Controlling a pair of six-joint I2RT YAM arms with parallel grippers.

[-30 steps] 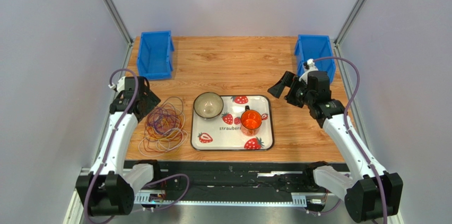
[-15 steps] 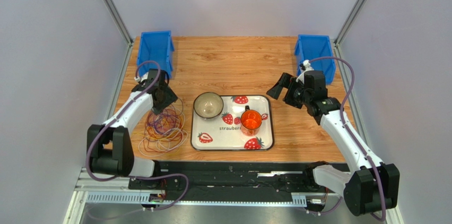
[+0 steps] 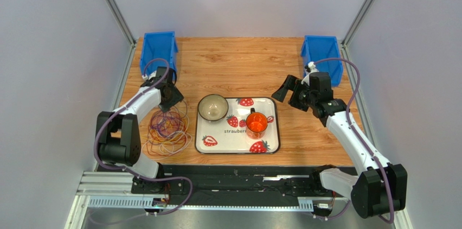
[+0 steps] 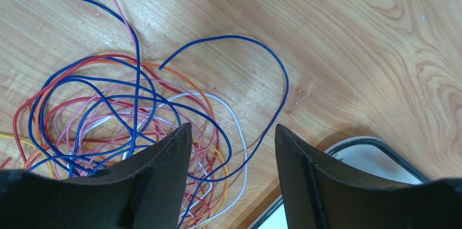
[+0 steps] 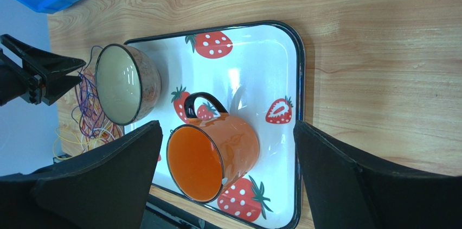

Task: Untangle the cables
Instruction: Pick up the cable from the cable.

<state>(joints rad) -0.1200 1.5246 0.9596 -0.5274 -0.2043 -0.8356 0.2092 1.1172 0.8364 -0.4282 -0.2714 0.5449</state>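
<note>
Left end effector (image 4: pixel 232 131) swung forward to far edge of the cables (image 3: pixel 167 128), jaws apart, grasping nothing. Cables piled on bench (image 3: pixel 238 66), just beside tray (image 3: pixel 276 126) left rim. Right end effector (image 5: pixel 226 126) released, above tray's far-right corner.

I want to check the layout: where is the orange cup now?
In the top view the orange cup stands on the strawberry tray, right of the bowl.
</note>
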